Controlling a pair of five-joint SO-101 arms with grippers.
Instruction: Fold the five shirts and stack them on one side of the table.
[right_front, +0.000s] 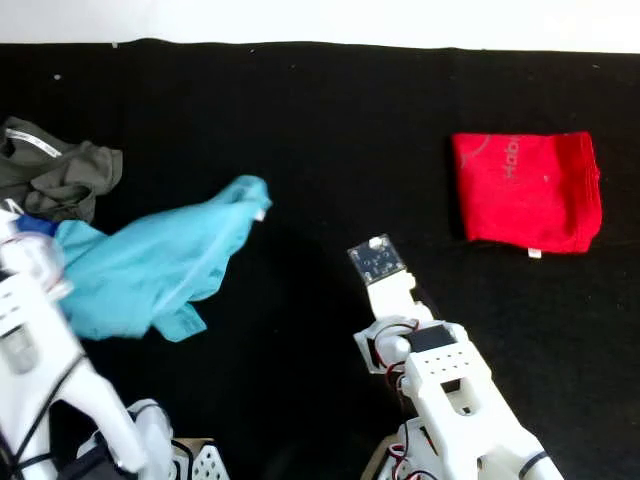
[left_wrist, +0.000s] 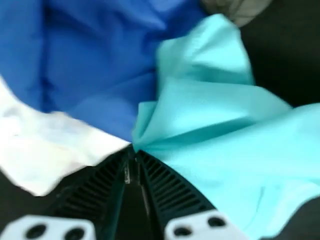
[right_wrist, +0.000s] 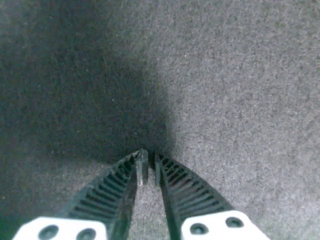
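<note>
While the left tool sits with its jaws pressed together on a pinch of the turquoise shirt, the cloth gathers into creases right at the tips, so from where I stand it looks clamped on an edge of that shirt rather than on its middle. Just beside the pinch lie a blue shirt and a white garment, both touching the turquoise one.

Seen from above, the turquoise shirt trails out from the left side toward the middle of the black tabletop, loosely spread and rumpled, with one corner reaching farthest in. A grey shirt is crumpled behind it at the left edge. Well apart on the far right rests a red shirt, already folded into a neat rectangle.

The right tool rests on bare tabletop near the centre, its jaws together with nothing between them.

I would expect this shirt to be light and limp: it will sag, drag and twist from a single grip, and may pull its neighbours along. Taking hold at a shoulder seam or hem corner, with the other arm on the matching corner, seems the surest way to lay it flat for folding.
</note>
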